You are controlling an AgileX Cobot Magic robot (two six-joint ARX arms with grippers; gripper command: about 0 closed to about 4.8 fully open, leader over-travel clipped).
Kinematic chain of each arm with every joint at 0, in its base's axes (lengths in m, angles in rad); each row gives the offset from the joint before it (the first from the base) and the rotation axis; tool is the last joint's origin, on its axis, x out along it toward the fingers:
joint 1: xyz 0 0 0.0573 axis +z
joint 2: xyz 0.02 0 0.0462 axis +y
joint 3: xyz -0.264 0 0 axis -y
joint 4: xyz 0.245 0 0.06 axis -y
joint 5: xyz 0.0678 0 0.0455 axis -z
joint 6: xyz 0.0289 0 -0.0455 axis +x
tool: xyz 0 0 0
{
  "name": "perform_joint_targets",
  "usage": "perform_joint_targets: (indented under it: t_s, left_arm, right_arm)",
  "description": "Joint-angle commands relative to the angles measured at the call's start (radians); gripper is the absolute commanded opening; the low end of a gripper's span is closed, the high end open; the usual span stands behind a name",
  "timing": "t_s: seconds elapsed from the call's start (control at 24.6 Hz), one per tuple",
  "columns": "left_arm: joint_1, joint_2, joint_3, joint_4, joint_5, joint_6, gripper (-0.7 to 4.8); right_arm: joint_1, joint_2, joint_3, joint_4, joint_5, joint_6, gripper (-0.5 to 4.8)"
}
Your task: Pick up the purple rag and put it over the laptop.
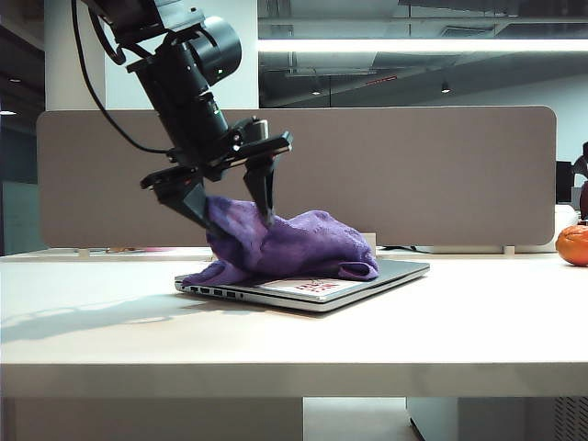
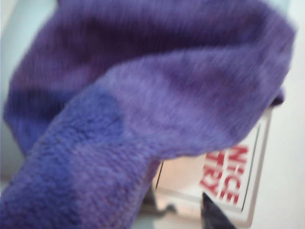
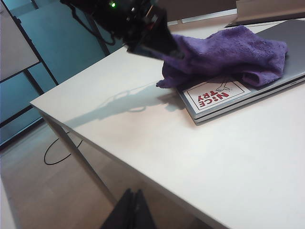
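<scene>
On the near part of the white table (image 1: 294, 340) nothing is set; the closed laptop (image 1: 386, 276) is found further back, lying flat with its row of side ports turned toward the exterior camera. A white-and-red sticker (image 3: 217, 94) on its lid is left partly uncovered at the near corner. The purple rag (image 1: 299, 243) is already draped over the lid in a loose heap, one edge hanging just past the laptop's left side. At that end a peak of cloth is drawn up between the two fingers of the left gripper (image 1: 234, 197), which is tilted down over the laptop's left edge. Its jaws are spread wide, with a fingertip on either side of the raised fold; whether the cloth is pinched or merely caught on a finger cannot be told.

The rag is judged to be light, soft and limp: no shape is kept by it, and it sags and bunches wherever it is unsupported. Its fuzzy pile is likely to cling to fingertips, so a snag on release is to be expected. If it needs regripping, a raised fold or a free corner is best taken, not the flat middle. The laptop's lid is smooth and stiff, so the cloth may slide.

The right gripper (image 3: 129, 212) is held above table height, just past the table's edge, well apart from the work, its fingers pressed together on nothing.

Far right, an orange round object (image 1: 573, 244) is seen.
</scene>
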Motion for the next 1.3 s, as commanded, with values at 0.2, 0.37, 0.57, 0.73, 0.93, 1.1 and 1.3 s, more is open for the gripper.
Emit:
perform_joint_targets:
  t_s: [0.2,0.37,0.57,0.73,0.93,1.1,1.3]
  left_arm:
    - [-0.002,-0.004,0.006,-0.195,0.0,-0.004,3.4]
    - [-0.002,-0.005,0.006,-0.294,0.0,-0.003,3.39]
    - [-0.002,-0.007,0.006,-0.38,-0.001,0.049,1.65]
    - [-0.002,-0.032,0.005,-0.394,-0.005,0.103,0.01]
    - [-0.002,-0.098,0.005,-0.367,-0.08,0.143,-0.06]
    - [-0.002,-0.184,0.003,-0.336,-0.146,0.167,-0.06]
    - [-0.002,-0.314,0.003,-0.287,-0.17,0.173,-0.06]
  right_arm:
    - [0.001,-0.002,-0.005,0.009,0.001,-0.003,0.22]
    - [0.001,-0.002,-0.005,0.009,0.001,-0.003,0.22]
    - [0.0,-0.002,-0.005,0.01,0.004,-0.004,0.22]
    - [0.0,-0.002,-0.005,0.014,0.129,-0.004,0.22]
    - [0.0,-0.002,-0.005,0.023,0.346,-0.004,0.21]
    - [0.0,-0.002,-0.005,0.023,0.504,-0.004,0.21]
    - [0.0,-0.002,-0.005,0.026,0.692,-0.045,0.21]
